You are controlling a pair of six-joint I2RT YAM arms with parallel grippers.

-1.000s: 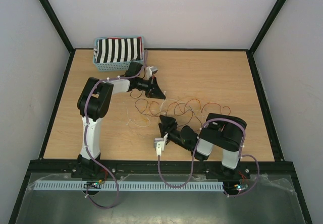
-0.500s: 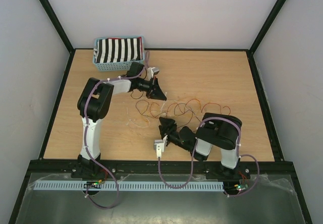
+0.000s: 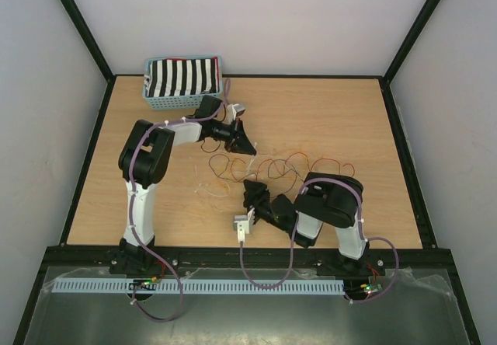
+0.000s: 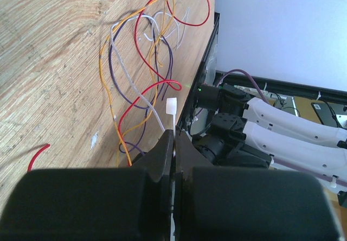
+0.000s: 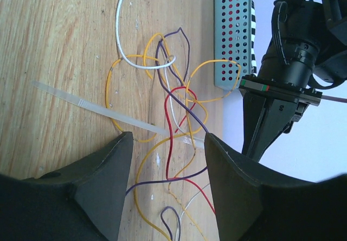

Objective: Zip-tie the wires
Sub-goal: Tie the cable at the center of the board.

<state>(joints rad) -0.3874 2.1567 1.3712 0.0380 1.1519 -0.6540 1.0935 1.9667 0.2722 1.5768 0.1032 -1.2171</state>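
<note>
The wires (image 3: pixel 287 165) lie as a loose tangle of red, orange, purple and white loops on the wooden table, between my two grippers. My left gripper (image 3: pixel 250 149) (image 4: pixel 174 138) is shut on a white zip tie (image 4: pixel 172 107), whose head pokes out past the fingertips over the wires (image 4: pixel 143 51). My right gripper (image 3: pixel 250 189) (image 5: pixel 168 143) stands open just above the wires (image 5: pixel 173 97), with red, purple and orange strands between its fingers but nothing gripped. A translucent zip tie strip (image 5: pixel 97 111) crosses the loops and runs behind my right finger toward the left gripper.
A light-blue basket (image 3: pixel 185 98) (image 5: pixel 227 35) holding a black-and-white striped cloth (image 3: pixel 182 77) stands at the table's back left, just behind the left arm. A short red wire end (image 4: pixel 40 150) lies apart from the tangle.
My right arm's elbow has swung to the left and its jaws have stayed about as far open over the wires. The left gripper has stayed in place, shut on the zip tie.
</note>
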